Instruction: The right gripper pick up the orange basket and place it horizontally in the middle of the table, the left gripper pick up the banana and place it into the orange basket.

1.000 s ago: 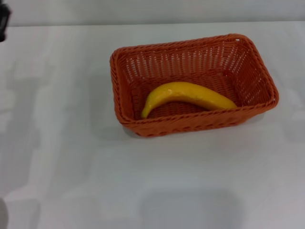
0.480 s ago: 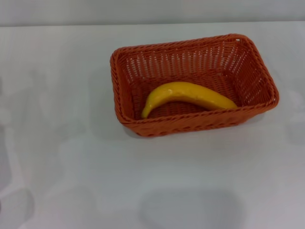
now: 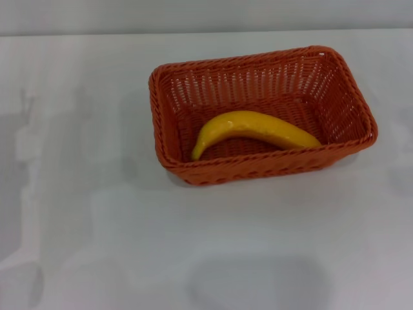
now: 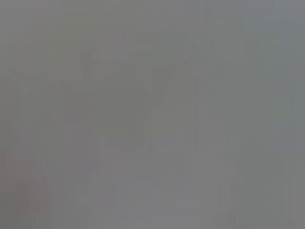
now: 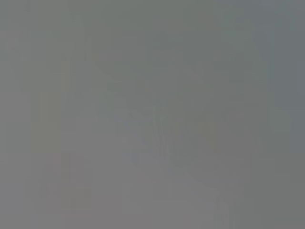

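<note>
A: Start at the left of the head view. What lies there?

B: Only the table, white and faintly glossy, with soft grey shadows on it. No arm shows over it.

A: And moving rightward?

B: The orange basket sits on the table, its long side running across the view, slightly turned so its left end lies a little nearer the robot. Its braided rim is whole and its open-weave walls slope outward.

A: Where is the banana?

B: The banana lies inside the basket on its floor, along the near wall. Its narrow tip points toward the basket's left near corner, and its thicker end reaches toward the basket's right wall. It arches away from the near wall in the middle.

A: What of the left gripper and the right gripper?

B: Neither appears in the head view, and both wrist views show only a featureless grey field. So I cannot tell how far either one is spread, nor whether it has hold of anything.
</note>
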